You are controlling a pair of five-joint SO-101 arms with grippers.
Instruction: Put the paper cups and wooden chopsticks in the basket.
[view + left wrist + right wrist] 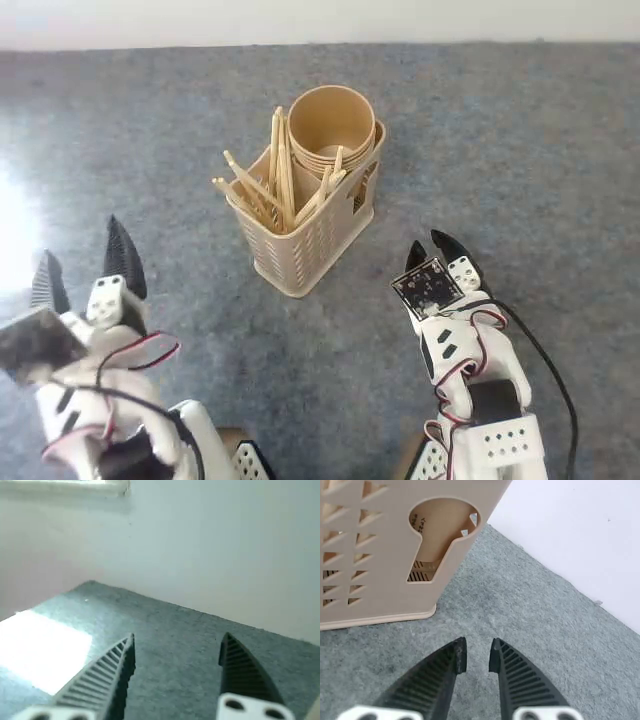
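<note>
A beige slotted basket (310, 245) stands upright in the middle of the grey table. A stack of paper cups (331, 122) sits in its far end, and several wooden chopsticks (272, 180) lean in its near end. My left gripper (82, 240) is at the near left, well away from the basket, open wide and holding nothing (179, 637). My right gripper (428, 242) is to the near right of the basket, open by a narrow gap with nothing between its fingers (477, 655). In the right wrist view the basket (380, 580) is close ahead, and a paper cup (440, 530) shows through its handle hole.
Grey carpet-like table surface (520, 150) lies all around the basket. A pale wall (320, 20) runs along the table's far edge. A bright patch of light (40, 650) lies on the table at the left.
</note>
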